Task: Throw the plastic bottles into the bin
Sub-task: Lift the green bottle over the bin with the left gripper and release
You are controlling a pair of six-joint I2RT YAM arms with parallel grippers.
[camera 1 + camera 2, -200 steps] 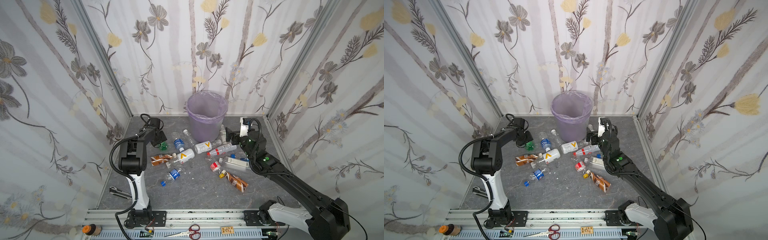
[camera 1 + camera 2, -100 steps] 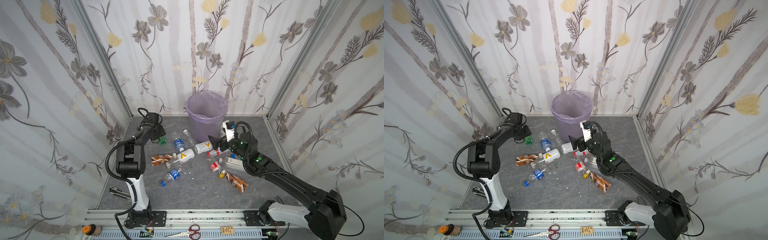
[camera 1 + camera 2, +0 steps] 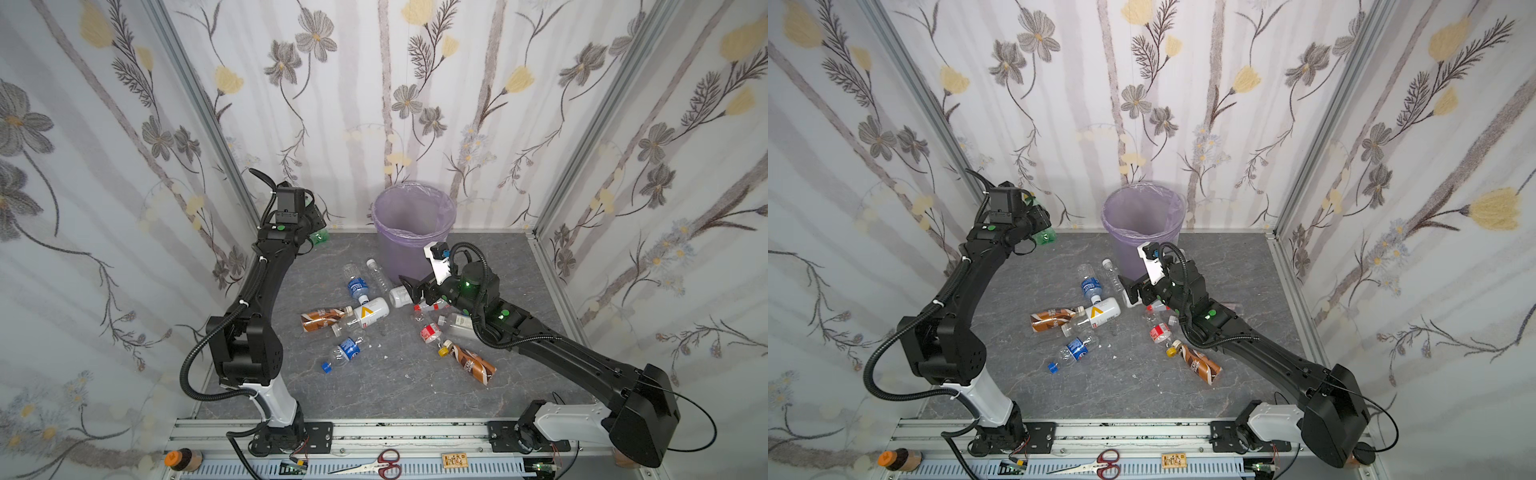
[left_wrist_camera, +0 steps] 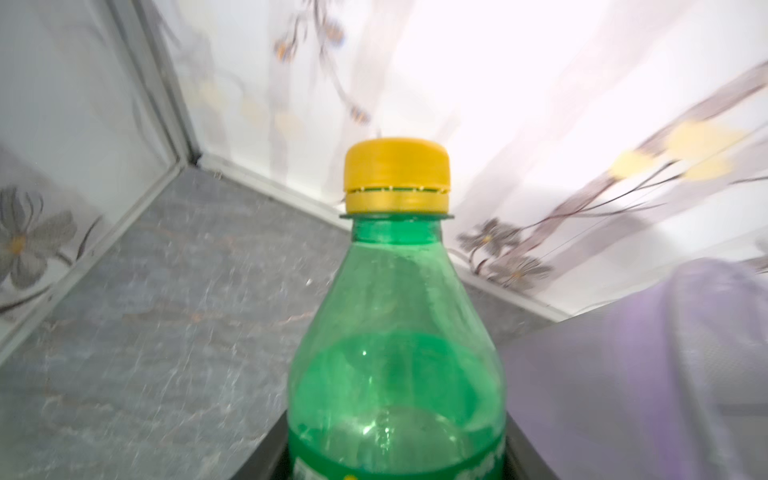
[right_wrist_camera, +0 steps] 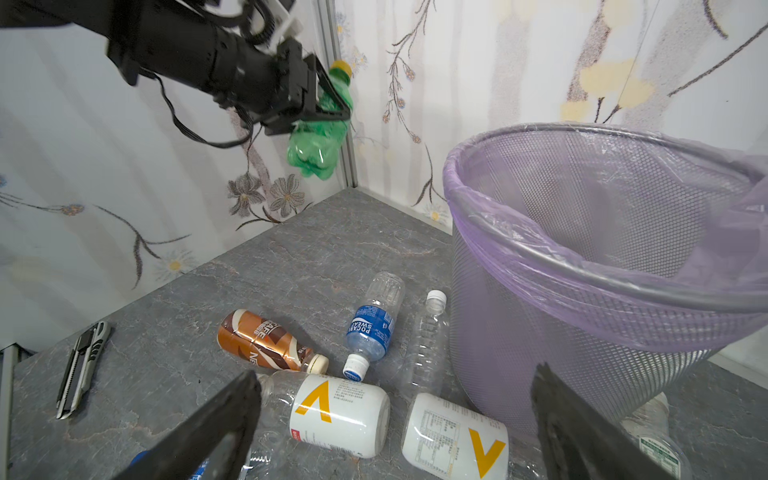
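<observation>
My left gripper (image 3: 311, 222) is shut on a green bottle (image 4: 395, 332) with a yellow cap and holds it in the air near the back left corner, left of the bin (image 3: 399, 257). The bin is a mesh basket with a lilac bag. My right gripper (image 5: 395, 372) is open, raised in front of the bin, over two white bottles with an orange V (image 5: 340, 415) (image 5: 453, 440). Several more plastic bottles lie on the grey floor: a blue-labelled one (image 3: 357, 286), a brown one (image 3: 322, 319), a red-labelled one (image 3: 430, 332) and another brown one (image 3: 471, 361).
A box cutter (image 5: 81, 370) lies on the floor at the left. Scissors (image 3: 374, 461) and a brown jar with an orange lid (image 3: 183, 459) sit on the front rail. Flowered walls close in the back and both sides.
The left arm has lifted the green bottle off the floor toward the back corner. The right gripper has swung from the bin's right side leftward over the white bottles.
</observation>
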